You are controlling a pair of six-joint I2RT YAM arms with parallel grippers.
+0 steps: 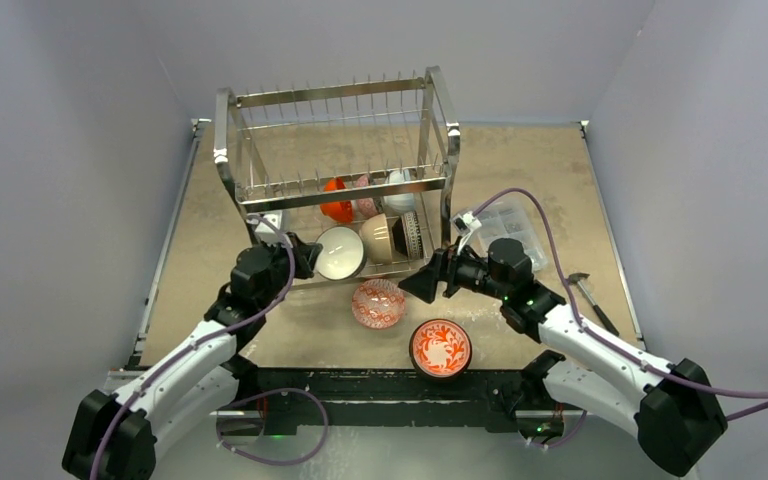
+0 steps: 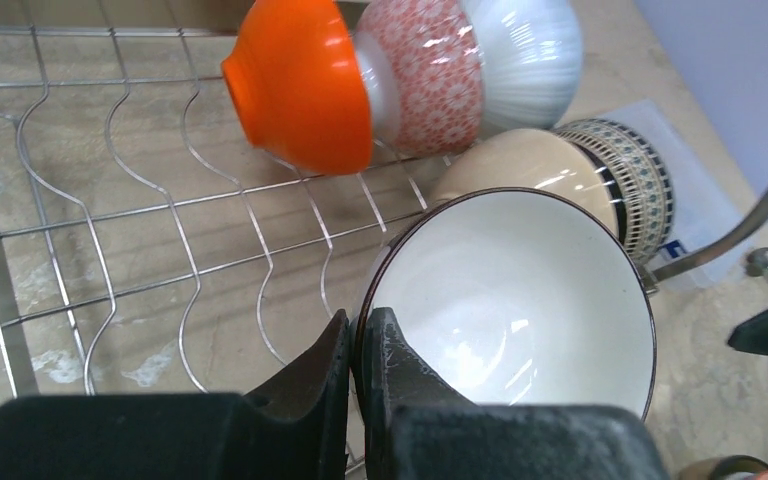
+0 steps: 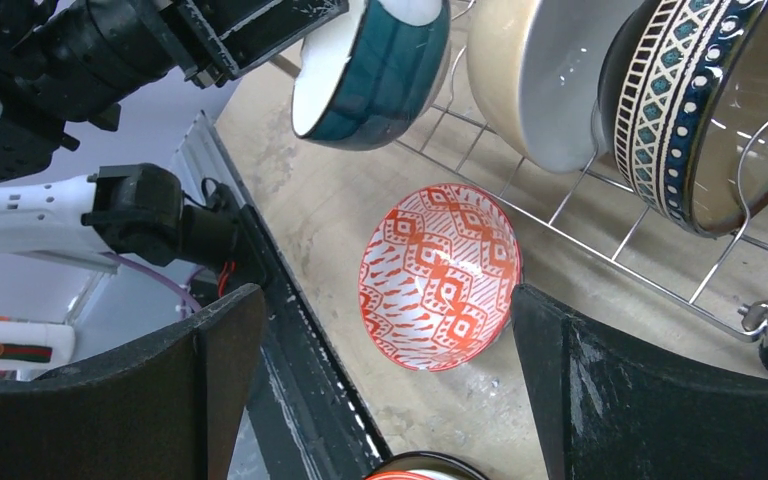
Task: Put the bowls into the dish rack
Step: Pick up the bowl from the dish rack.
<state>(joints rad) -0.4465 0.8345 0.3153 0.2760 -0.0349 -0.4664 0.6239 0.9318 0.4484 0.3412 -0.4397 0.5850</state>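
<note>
My left gripper [image 1: 300, 256] [image 2: 358, 325] is shut on the rim of a bowl, white inside and teal outside [image 1: 340, 252] [image 2: 520, 290] [image 3: 370, 70], held tilted at the front of the dish rack's [image 1: 340, 150] lower shelf [image 2: 160, 200]. On that shelf stand an orange bowl [image 2: 305, 85], a floral one [image 2: 425, 70], a white one [image 2: 525, 55], a tan one [image 2: 530, 165] and a patterned one [image 2: 640, 180]. My right gripper [image 1: 415, 282] [image 3: 385, 300] hangs open above a red-and-white bowl [image 1: 379, 304] [image 3: 440, 275] on the table. A black bowl with a red floral inside [image 1: 441, 347] sits near the front edge.
A clear plastic box [image 1: 508, 225] lies right of the rack, behind my right arm. A dark hand tool [image 1: 590, 300] lies near the table's right edge. The black front rail [image 3: 300, 380] runs close to the red-and-white bowl.
</note>
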